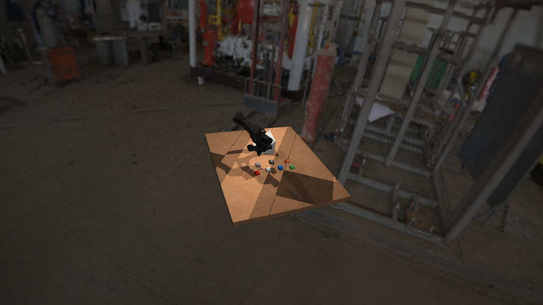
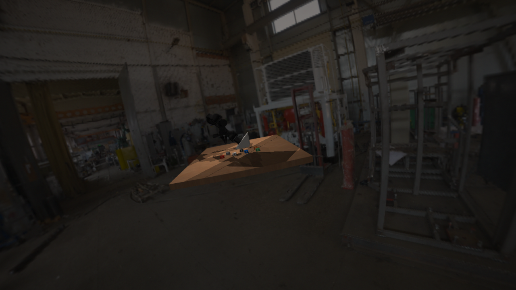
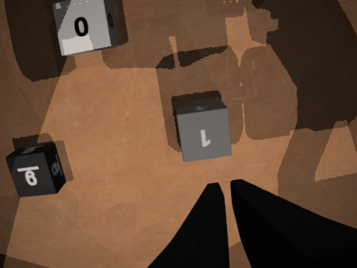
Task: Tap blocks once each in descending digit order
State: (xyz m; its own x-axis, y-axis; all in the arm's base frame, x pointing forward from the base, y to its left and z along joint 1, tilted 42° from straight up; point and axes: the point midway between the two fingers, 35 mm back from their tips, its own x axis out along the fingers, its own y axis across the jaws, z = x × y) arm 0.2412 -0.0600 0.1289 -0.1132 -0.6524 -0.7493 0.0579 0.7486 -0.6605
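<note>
My gripper (image 3: 225, 193) (image 1: 259, 153) is shut and empty, above the table. In the wrist view its tips are just below a grey block (image 3: 216, 128) (image 1: 257, 164) (image 2: 227, 153) showing an upside-down 1. A white block (image 3: 68, 39) (image 1: 268, 169) (image 2: 234, 154) shows 0. A black block (image 3: 41, 161) (image 1: 271, 162) (image 2: 241, 150) shows what looks like an upside-down underlined 6. The red block (image 1: 256, 173) (image 2: 222, 156), blue block (image 1: 280, 168) (image 2: 246, 152), green block (image 1: 291, 167) (image 2: 257, 149) and orange block (image 1: 286, 161) are outside the wrist view; their digits are unreadable.
The blocks stand in two loose rows on the wooden table (image 1: 243, 206) (image 2: 202, 175). A white angled panel (image 1: 269, 148) (image 2: 244, 141) stands by the arm's base, behind the blocks. Shadows cross the table.
</note>
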